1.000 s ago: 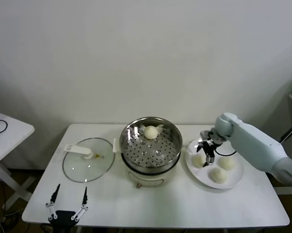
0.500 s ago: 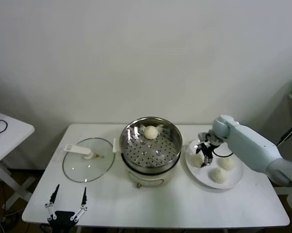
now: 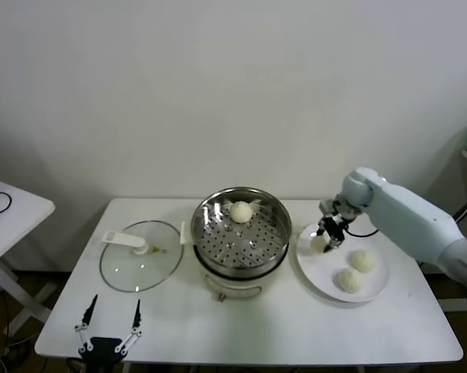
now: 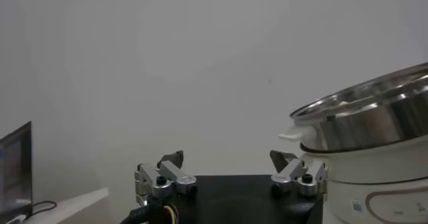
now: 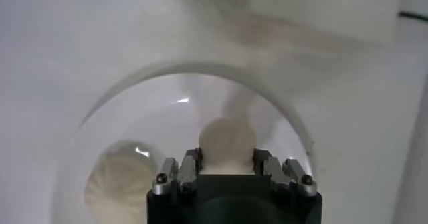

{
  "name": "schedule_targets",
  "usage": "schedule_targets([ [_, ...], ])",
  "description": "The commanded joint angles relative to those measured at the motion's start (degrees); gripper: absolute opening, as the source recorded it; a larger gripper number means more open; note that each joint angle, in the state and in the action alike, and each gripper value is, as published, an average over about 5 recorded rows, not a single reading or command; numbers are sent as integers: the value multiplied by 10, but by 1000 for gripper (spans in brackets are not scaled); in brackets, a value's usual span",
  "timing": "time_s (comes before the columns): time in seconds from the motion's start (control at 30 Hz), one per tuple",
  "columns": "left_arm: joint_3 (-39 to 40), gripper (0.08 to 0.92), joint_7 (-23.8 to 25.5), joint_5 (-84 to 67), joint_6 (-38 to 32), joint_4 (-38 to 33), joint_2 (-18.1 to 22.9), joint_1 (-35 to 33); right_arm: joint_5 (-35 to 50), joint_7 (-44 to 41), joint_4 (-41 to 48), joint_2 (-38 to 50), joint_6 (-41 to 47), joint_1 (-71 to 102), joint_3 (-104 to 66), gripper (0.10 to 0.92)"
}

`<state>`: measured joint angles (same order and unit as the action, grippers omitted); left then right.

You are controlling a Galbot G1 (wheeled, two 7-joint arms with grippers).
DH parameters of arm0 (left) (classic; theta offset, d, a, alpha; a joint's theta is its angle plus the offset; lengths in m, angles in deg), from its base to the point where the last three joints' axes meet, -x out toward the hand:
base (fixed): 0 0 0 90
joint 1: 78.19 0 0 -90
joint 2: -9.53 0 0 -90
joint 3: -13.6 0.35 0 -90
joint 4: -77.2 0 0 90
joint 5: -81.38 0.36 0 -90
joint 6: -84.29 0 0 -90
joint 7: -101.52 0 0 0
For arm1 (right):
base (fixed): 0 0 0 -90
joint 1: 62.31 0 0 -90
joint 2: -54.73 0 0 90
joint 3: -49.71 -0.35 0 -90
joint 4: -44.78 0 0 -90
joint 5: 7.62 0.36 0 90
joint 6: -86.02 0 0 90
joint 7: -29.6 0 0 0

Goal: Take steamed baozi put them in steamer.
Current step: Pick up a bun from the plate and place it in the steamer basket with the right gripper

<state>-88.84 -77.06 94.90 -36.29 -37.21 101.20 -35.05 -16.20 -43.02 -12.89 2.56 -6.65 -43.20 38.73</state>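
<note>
The left gripper (image 3: 107, 329) rests parked at the near left edge of the white surface (image 3: 179, 326), jaws apart. A glass lid (image 3: 140, 256) lies beside the steamer (image 3: 241, 231), which holds one baozi (image 3: 241, 210). The right gripper (image 3: 329, 235), jaws clamped on a baozi (image 5: 228, 143), hangs over the white plate (image 3: 322, 276), where two baozi (image 3: 363, 261) lie.

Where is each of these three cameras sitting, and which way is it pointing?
Head view: high on the robot, looking down at the table; both arms show, right gripper over the plate, left gripper parked near.
Left wrist view: low on the left arm, looking sideways past its open fingers at the steamer.
Right wrist view: facing down; its fingers clasp a baozi.
Shared: head and right wrist views both show that baozi.
</note>
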Motion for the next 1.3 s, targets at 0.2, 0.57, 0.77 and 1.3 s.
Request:
schedule_targets([
  [0.2,1,823,0,3,-3,-4,3,0,8,-19,-239,-1,-67,-263,145,543],
  [0.57,1,823,-1,4,-7,-5,4,-5,-33,-12,-262,-142,-78,-257,136,552],
  [0.77,-6,823,-2,-1,-10,-5,3,-10,-55,-10,-192,-221,-85,-210,136,551],
  [1.3,-12,823,-2,-7,-10,-5,2,-13,-64,-8,7,-325,-108,-128,136,551],
])
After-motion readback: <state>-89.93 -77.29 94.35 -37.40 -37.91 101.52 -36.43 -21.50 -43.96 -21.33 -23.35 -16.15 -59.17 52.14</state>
